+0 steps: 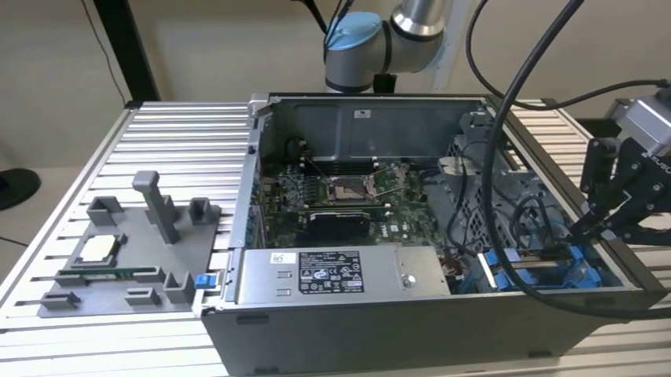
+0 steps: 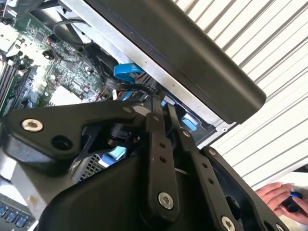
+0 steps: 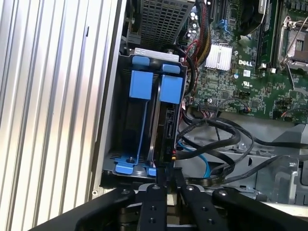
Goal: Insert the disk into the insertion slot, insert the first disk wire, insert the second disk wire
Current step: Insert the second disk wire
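Disk (image 3: 169,122) seated on edge in slot (image 3: 112,113), near corner of case (image 1: 419,330), exterior view's right. Claw (image 3: 166,169) tips together at disk's connector end, probably for wire work; pinched plug not discernible. Cables (image 3: 216,131) loose beside.

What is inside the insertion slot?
In the first wrist view, the disk stands edge-on inside the slot, in its blue carrier. Its label face is hidden, and the gripper covers the disk's near end.
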Available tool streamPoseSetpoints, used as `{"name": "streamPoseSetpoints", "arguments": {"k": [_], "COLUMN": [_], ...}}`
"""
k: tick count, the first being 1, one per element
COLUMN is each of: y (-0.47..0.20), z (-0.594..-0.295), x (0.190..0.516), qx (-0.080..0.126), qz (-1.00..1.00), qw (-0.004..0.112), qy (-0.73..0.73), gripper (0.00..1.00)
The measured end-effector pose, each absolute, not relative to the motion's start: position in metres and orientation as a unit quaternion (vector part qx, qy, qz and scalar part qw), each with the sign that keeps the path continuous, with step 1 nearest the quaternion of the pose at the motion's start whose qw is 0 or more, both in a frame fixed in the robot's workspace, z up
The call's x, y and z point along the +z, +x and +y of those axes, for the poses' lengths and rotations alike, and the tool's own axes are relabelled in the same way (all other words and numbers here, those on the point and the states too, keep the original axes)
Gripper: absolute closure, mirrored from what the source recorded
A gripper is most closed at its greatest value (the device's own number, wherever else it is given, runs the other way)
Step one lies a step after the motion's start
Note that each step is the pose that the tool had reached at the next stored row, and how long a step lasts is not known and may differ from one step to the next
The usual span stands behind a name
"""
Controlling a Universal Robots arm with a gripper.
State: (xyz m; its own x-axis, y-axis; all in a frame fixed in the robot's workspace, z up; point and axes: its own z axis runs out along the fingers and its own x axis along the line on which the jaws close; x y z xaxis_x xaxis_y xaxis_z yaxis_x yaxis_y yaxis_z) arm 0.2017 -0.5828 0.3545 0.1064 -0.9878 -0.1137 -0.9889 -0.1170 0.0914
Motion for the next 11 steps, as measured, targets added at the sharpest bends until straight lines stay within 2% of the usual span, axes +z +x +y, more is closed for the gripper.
{"name": "streamPoseSetpoints", "arguments": {"k": [11], "y": [0.2051], "z": [-0.5828], "x": [0.3556], "qx": [0.077], "qz": [0.661], "qw": [0.007], "qy": [-0.746], "gripper": [0.00]}}
